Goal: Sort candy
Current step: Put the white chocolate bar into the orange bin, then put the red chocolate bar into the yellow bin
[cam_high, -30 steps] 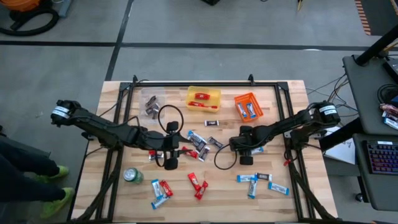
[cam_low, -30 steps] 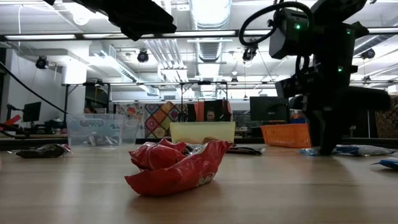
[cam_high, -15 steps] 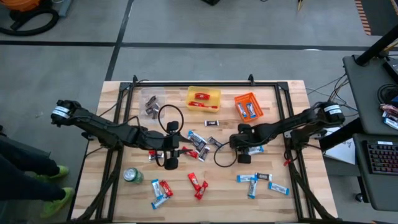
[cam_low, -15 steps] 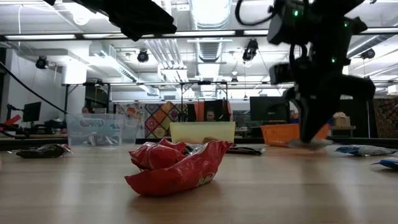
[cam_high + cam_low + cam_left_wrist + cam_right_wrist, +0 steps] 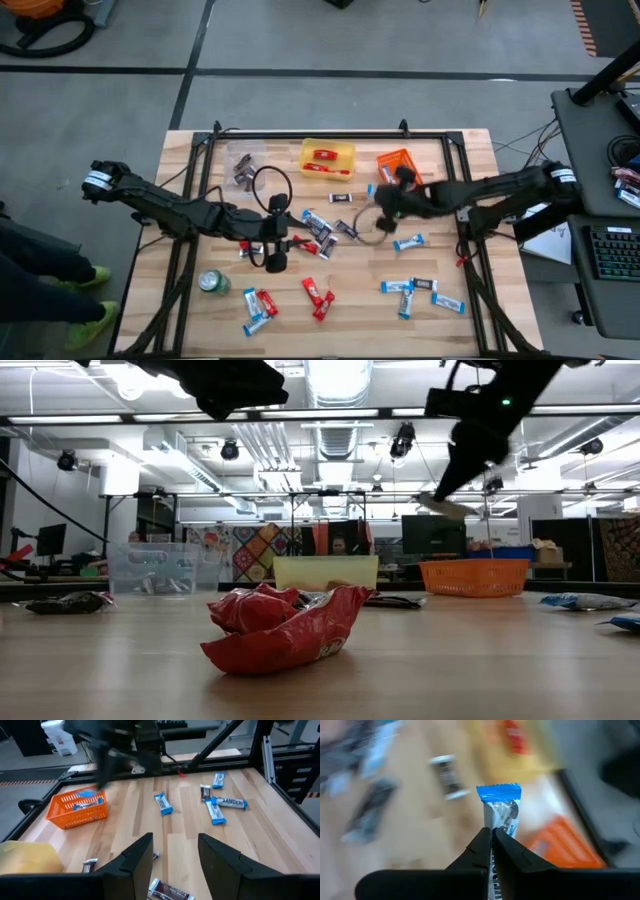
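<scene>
My right gripper hangs above the table just near the orange basket, shut on a blue-and-white candy. The low view shows that candy high over the tabletop. My left gripper waits open at the table's middle left, nothing between its fingers. Several loose candies lie flat on the wood: blue-and-white ones at the right, red ones near the front, dark ones in the middle. My right gripper pinches the blue-and-white candy between its two fingers partway along its length. The fingers lie along the candy, and its blue crimped end sticks out past the fingertips. The fingers slant down toward the table's left and far side. The candy is lifted clear.
A yellow tray with red candy and a clear box with dark candy stand along the far edge beside the orange basket. A green can sits near the front left. A black frame runs around the table.
My right gripper has come up from the table with a blue-and-white candy, which is now lifted clear. It has gone up and toward the far edge, nearer the orange basket, tipping and turning as it rose. My left gripper has kept still.
</scene>
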`<state>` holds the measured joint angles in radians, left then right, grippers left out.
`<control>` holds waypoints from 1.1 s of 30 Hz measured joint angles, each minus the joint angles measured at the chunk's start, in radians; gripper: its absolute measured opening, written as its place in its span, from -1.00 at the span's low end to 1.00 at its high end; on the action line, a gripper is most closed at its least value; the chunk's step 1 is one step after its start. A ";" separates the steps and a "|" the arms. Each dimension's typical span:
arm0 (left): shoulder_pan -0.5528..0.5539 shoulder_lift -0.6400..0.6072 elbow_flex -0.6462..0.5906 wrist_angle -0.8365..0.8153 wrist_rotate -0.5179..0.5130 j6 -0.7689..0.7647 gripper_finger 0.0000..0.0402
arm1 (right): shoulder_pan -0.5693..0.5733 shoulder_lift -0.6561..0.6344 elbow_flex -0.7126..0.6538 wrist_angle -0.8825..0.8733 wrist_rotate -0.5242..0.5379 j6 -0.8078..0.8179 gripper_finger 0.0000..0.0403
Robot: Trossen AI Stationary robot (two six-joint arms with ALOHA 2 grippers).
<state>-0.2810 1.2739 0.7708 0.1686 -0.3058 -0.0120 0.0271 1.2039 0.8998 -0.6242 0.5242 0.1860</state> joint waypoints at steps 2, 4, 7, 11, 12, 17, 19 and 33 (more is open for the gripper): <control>0.000 0.000 0.000 0.015 0.000 0.002 -0.31 | -0.077 -0.008 0.032 -0.044 -0.001 0.035 -0.96; 0.000 0.000 0.000 0.025 0.000 0.002 -0.31 | -0.164 -0.009 0.052 -0.063 -0.003 0.103 -0.96; 0.000 0.000 0.000 0.025 0.000 0.002 -0.31 | -0.312 -0.004 0.055 -0.067 -0.030 0.171 -0.96; 0.000 0.000 0.000 0.025 -0.001 -0.002 -0.31 | -0.505 0.028 0.030 -0.070 -0.173 0.199 -0.96; 0.000 0.000 0.000 0.025 -0.001 -0.007 -0.31 | -0.542 0.043 0.023 -0.069 -0.196 0.200 -0.96; 0.000 0.000 0.000 0.022 -0.001 -0.016 -0.31 | -0.635 0.129 -0.013 -0.015 -0.208 0.206 -0.95; 0.000 0.000 0.000 0.016 -0.002 -0.016 -0.31 | -0.636 0.157 -0.021 0.004 -0.212 0.197 -0.91; 0.000 0.000 0.000 -0.021 -0.002 -0.034 -0.31 | -0.624 0.163 -0.022 0.024 -0.217 0.194 -0.37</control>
<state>-0.2810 1.2739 0.7704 0.1477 -0.3073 -0.0455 -0.5969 1.3669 0.8780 -0.5999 0.3071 0.3796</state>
